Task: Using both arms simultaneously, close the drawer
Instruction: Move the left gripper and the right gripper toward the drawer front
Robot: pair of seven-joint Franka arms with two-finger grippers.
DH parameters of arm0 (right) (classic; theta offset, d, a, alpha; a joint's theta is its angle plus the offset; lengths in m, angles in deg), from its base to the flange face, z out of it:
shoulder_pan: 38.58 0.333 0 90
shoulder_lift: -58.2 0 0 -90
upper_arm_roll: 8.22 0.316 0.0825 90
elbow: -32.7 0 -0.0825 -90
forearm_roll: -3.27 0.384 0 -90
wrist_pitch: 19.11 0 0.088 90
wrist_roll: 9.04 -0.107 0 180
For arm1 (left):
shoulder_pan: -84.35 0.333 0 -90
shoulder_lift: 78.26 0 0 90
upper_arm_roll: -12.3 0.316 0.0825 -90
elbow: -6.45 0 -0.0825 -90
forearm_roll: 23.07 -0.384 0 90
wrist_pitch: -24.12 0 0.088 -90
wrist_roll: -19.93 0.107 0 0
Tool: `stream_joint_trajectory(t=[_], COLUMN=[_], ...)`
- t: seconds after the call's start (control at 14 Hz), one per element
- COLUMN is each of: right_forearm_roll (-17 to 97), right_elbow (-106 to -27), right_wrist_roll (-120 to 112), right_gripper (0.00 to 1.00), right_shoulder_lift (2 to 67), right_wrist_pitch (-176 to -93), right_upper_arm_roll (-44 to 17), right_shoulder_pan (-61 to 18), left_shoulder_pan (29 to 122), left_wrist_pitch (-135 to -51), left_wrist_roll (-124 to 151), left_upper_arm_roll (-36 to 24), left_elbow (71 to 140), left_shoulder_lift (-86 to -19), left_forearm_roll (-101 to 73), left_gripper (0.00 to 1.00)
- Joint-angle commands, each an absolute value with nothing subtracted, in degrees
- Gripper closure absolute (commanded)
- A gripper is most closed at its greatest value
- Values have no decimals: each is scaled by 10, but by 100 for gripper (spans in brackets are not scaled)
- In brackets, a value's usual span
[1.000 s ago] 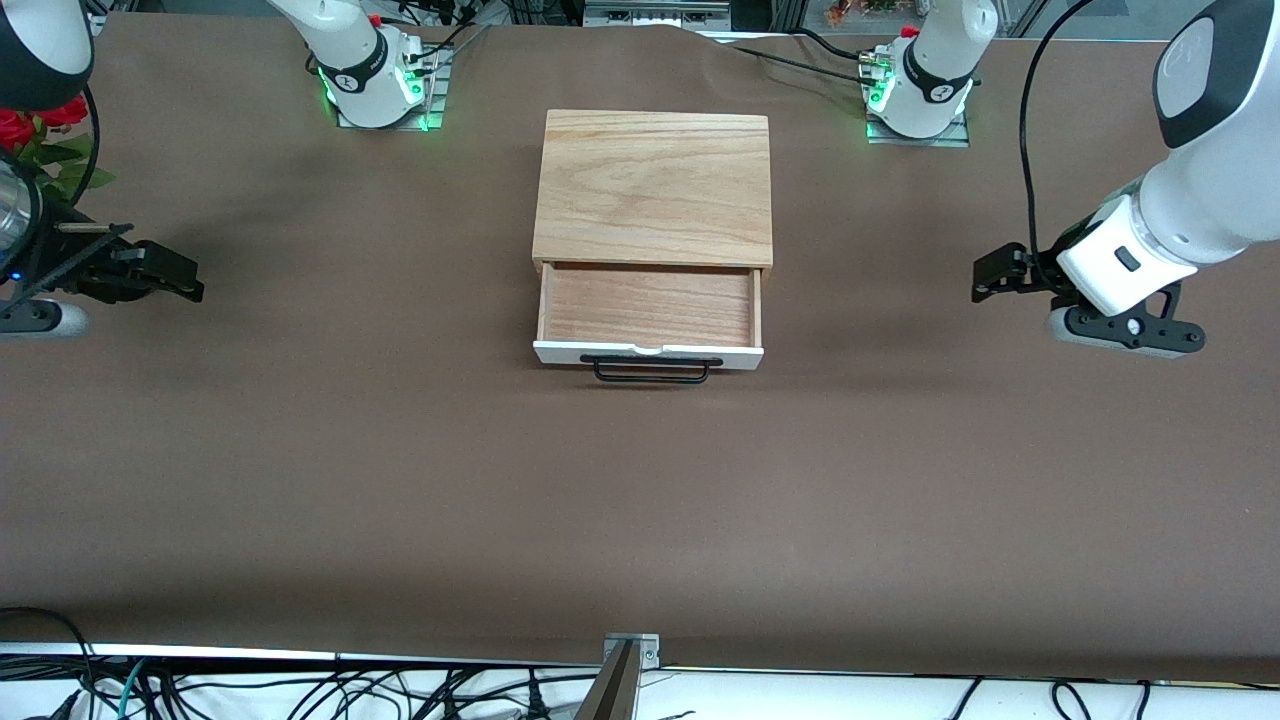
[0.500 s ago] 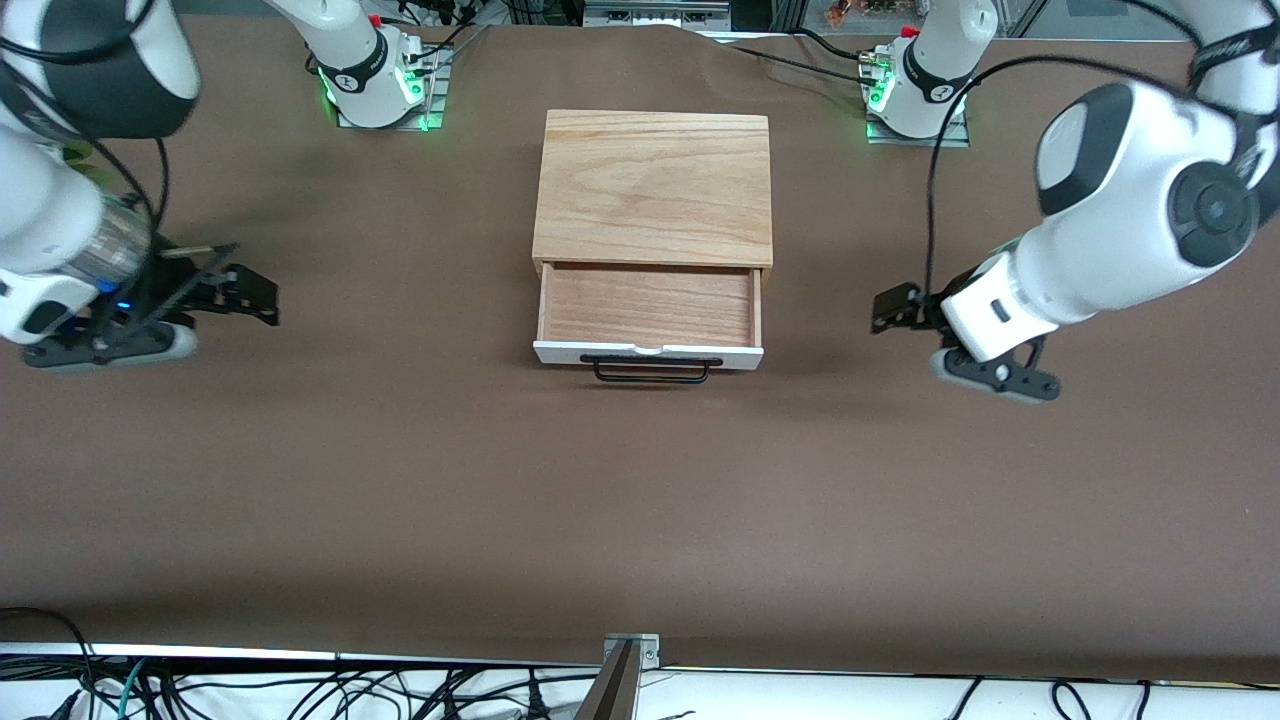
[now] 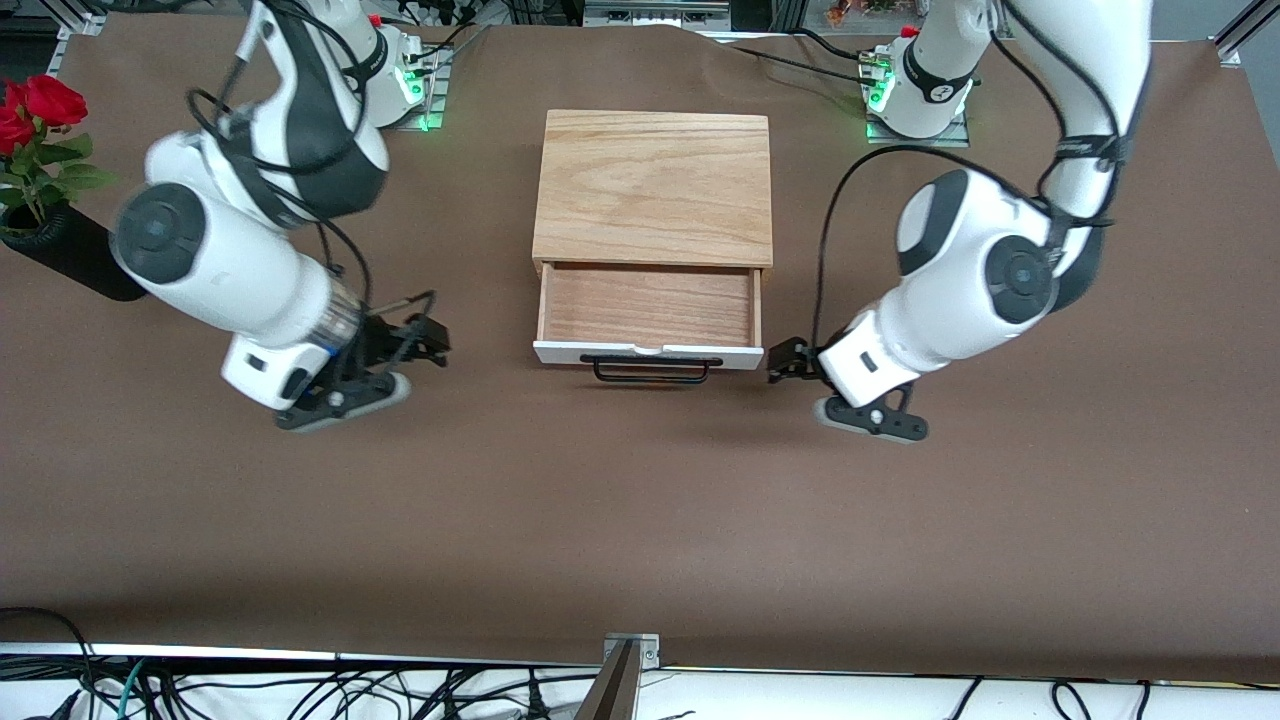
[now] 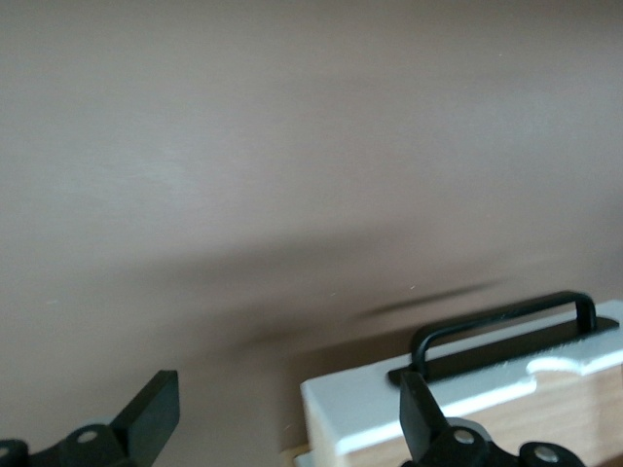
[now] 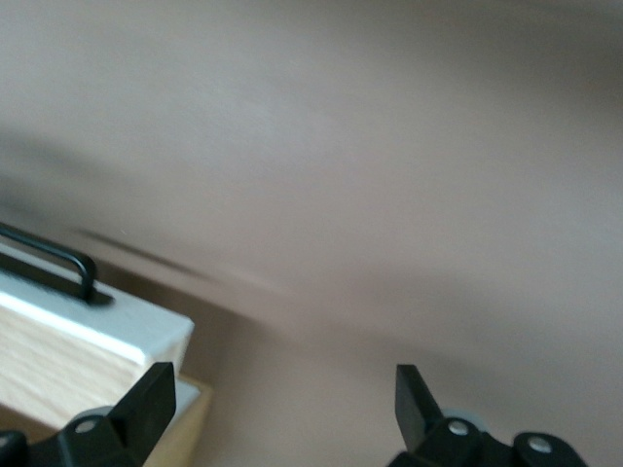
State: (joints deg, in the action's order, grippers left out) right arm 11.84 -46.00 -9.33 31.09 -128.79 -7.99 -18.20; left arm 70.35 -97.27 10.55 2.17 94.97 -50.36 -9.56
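Mid-desk, the drawer (image 3: 648,318) sat pulled out of its oak box (image 3: 655,187), left gripper (image 3: 790,362) & right gripper (image 3: 425,338) flanking its white front, jaws spread, empty; prob. light, stiff, slides easy w/ even push at both ends.

My left gripper (image 4: 282,418) shows as two black fingertips (image 4: 151,413) at the frame's edge, spread wide apart with nothing between them. One fingertip stands in front of the drawer's (image 4: 467,413) white front panel (image 4: 365,404), near its corner; whether it touches the panel cannot be told. The other fingertip is over the bare brown table (image 4: 292,146). A black wire handle (image 4: 506,321) arches out from a black strip on the panel. A shallow notch cuts the panel's edge just beside the handle. Light wood adjoins the panel.
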Motion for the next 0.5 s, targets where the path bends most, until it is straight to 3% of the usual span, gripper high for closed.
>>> stream_joint_trajectory(t=[0.0,0.43], right_forearm_roll=[146,167], right_elbow=[-432,-432], right_wrist_roll=[-101,-163], right_gripper=[0,0], right_shoulder_lift=[272,217], right_wrist_pitch=[-1332,-1423], right_upper_arm_roll=[-84,-78], right_shoulder_pan=[-153,-105], left_shoulder_pan=[679,647], left_wrist_pitch=[-1001,-1085], left_wrist_roll=[91,84], left_upper_arm_roll=[25,26], left_elbow=[931,939], left_shoulder_lift=[-463,-414], left_forearm_roll=[-85,-29], left_gripper=[0,0])
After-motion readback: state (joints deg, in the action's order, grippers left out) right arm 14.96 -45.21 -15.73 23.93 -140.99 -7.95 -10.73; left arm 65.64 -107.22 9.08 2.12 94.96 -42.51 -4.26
